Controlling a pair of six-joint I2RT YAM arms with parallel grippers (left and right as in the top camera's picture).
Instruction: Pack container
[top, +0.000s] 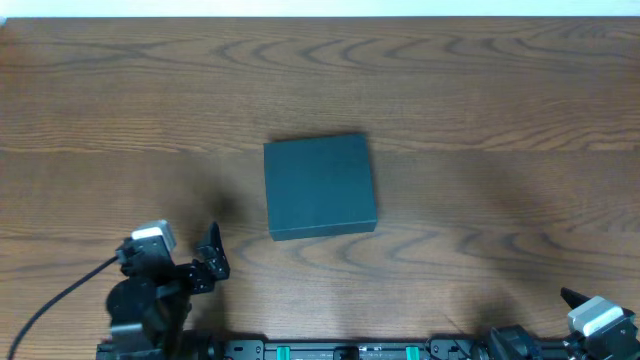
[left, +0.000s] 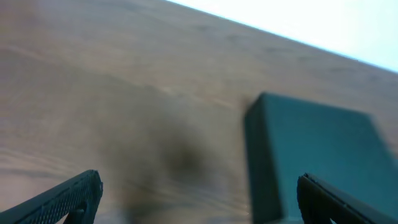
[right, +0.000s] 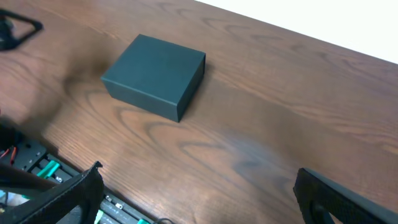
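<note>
The container (top: 320, 187) is a dark, roughly square box with its lid shut, in the middle of the wooden table. It also shows in the left wrist view (left: 317, 158) and the right wrist view (right: 155, 76). My left gripper (top: 210, 258) is open and empty at the front left, to the left of the box and apart from it; its fingers (left: 199, 199) frame bare table and the box's left side. My right gripper (right: 199, 196) is open and empty at the front right corner (top: 572, 298), far from the box.
The table's front edge carries the arm bases and a black rail with green parts (top: 340, 350), also seen in the right wrist view (right: 37, 174). A black cable (top: 50, 300) runs from the left arm.
</note>
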